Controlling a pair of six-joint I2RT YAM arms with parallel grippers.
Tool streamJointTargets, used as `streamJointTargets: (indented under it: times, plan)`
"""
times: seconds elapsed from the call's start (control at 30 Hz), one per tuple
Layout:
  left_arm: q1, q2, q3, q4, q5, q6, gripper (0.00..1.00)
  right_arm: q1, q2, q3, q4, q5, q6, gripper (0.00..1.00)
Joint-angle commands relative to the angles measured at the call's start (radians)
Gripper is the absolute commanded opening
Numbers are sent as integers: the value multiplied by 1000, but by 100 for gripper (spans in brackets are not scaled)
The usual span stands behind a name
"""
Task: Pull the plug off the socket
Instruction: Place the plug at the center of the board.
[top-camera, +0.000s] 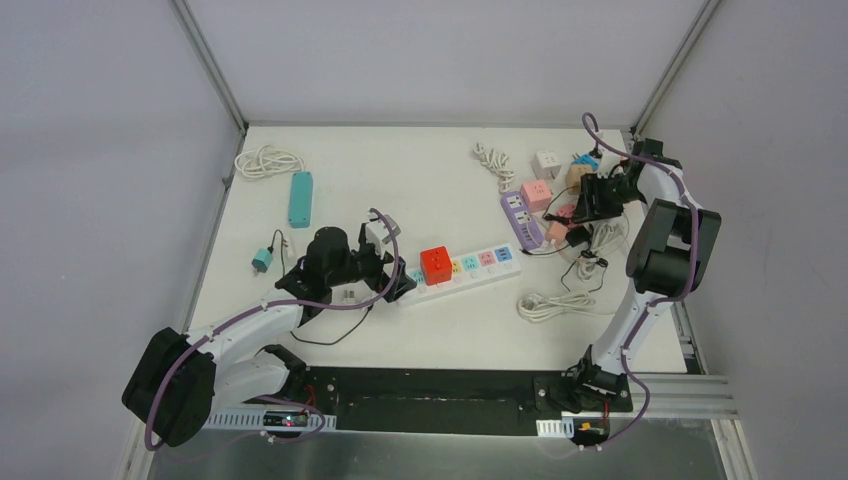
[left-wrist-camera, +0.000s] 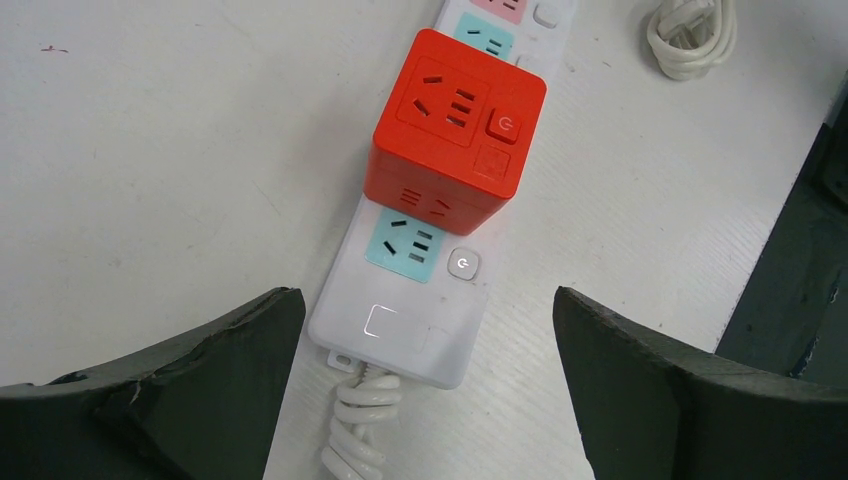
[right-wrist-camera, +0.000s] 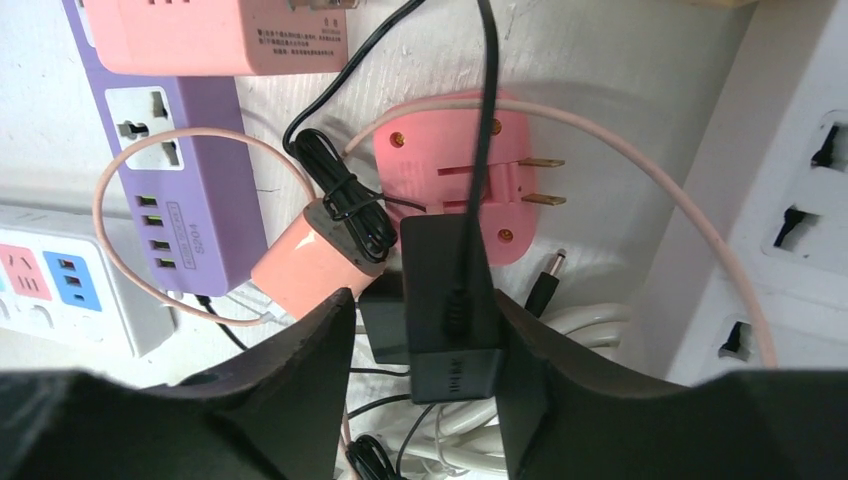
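A red cube plug (top-camera: 436, 265) sits plugged into a white power strip (top-camera: 470, 275) at the table's middle. In the left wrist view the red cube (left-wrist-camera: 455, 130) covers the second socket from the strip's cable end (left-wrist-camera: 400, 330). My left gripper (top-camera: 395, 280) is open, its fingers either side of that cable end (left-wrist-camera: 428, 300) without touching it. My right gripper (top-camera: 585, 205) is at the back right over a pile of adapters. In the right wrist view it (right-wrist-camera: 425, 310) is half open around a black adapter (right-wrist-camera: 450, 300).
A purple power strip (top-camera: 521, 220), pink cube sockets (top-camera: 536, 193), a pink plug (right-wrist-camera: 450, 170) and tangled cables lie around the right gripper. A white cable coil (top-camera: 550, 303) lies near right. A teal strip (top-camera: 299, 198), a white coil (top-camera: 268, 161) and a teal plug (top-camera: 262, 261) lie left.
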Motion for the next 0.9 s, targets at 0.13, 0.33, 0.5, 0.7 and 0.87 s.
streamJointTargets:
  times: [0.13, 0.33, 0.5, 0.7, 0.87]
  plan:
    - [0, -15, -13, 63, 61, 8, 99, -13, -25, 41, -1, 11, 14, 65]
    - [0, -18, -18, 80, 94, 6, 99, -24, -90, 28, 7, 30, 2, 71]
    - [0, -21, -23, 93, 103, -2, 99, -31, -129, 12, 14, 45, -10, 76]
    - [0, -33, -42, 155, 104, -37, 99, -36, -185, -33, 34, 84, -43, 99]
    - [0, -46, -84, 289, 85, -92, 99, -37, -278, -92, 65, 86, -78, 100]
